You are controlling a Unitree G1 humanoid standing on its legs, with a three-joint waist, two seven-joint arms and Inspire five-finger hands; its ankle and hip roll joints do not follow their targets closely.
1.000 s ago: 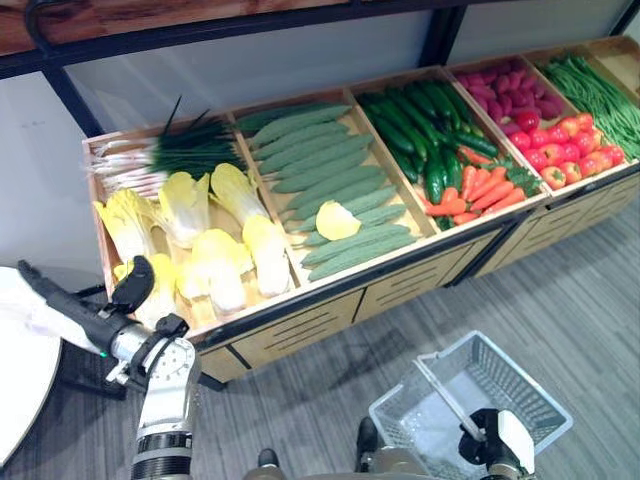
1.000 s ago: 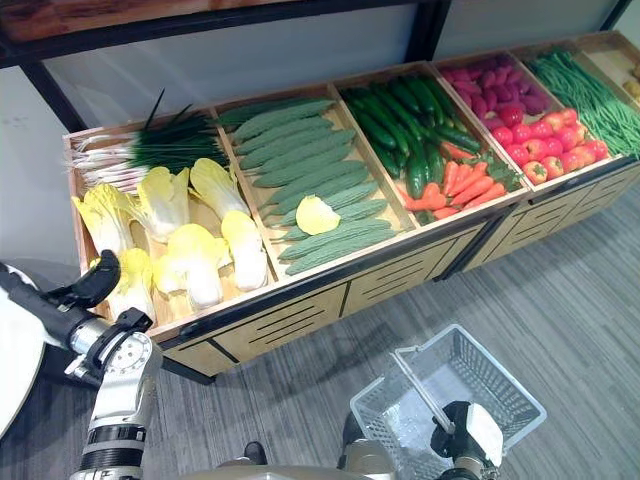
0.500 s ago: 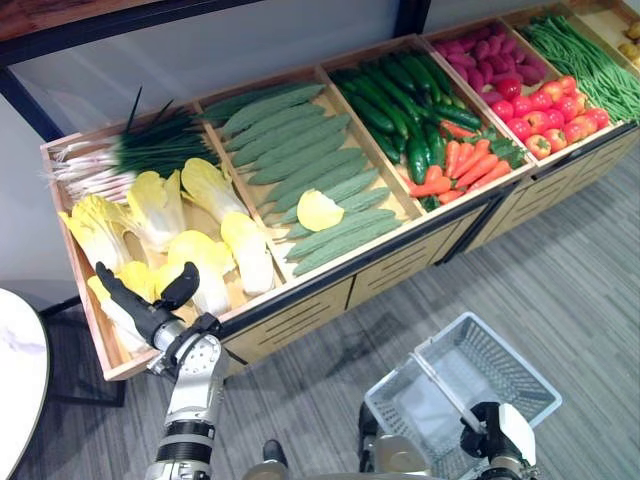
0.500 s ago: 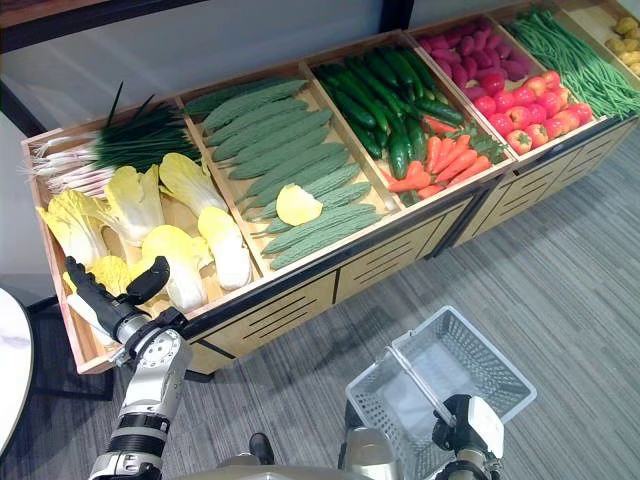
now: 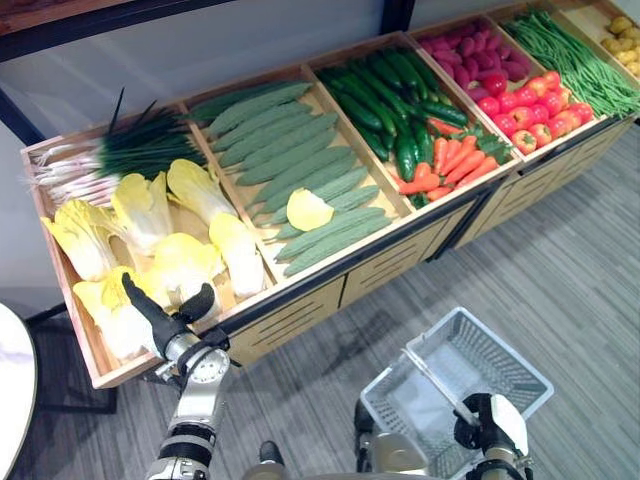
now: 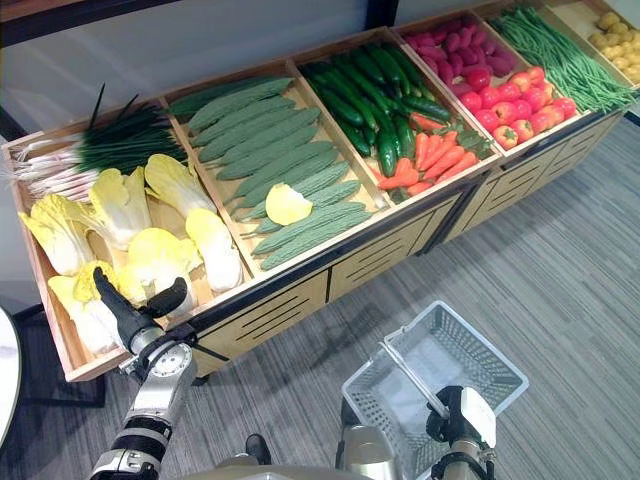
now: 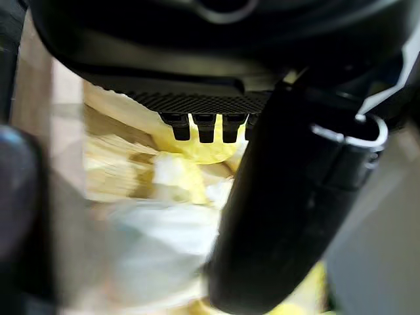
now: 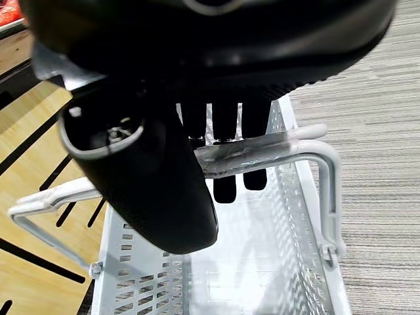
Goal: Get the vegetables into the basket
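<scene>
Yellow-white napa cabbages [image 5: 185,265] lie in the leftmost bin of a long wooden stand. My left hand [image 5: 165,318] hovers over that bin's front edge, open, fingers straight and thumb apart, with nothing in it. The left wrist view has a cabbage [image 7: 190,170] just past the fingers [image 7: 207,128]. My right hand [image 5: 482,420] is low at the right, shut on the handle [image 8: 262,154] of a light grey plastic basket [image 5: 497,343], which hangs empty above the floor.
The other bins hold pale bumpy gourds [image 5: 290,160] with one cabbage piece [image 5: 308,210], dark cucumbers [image 5: 385,100], carrots [image 5: 455,165], red peppers [image 5: 530,120] and green beans [image 5: 580,65]. A white round table [image 5: 10,370] stands at the left.
The camera has shifted. My left hand has moved from beside the white table to over the front of the cabbage bin. The right hand still holds the basket.
</scene>
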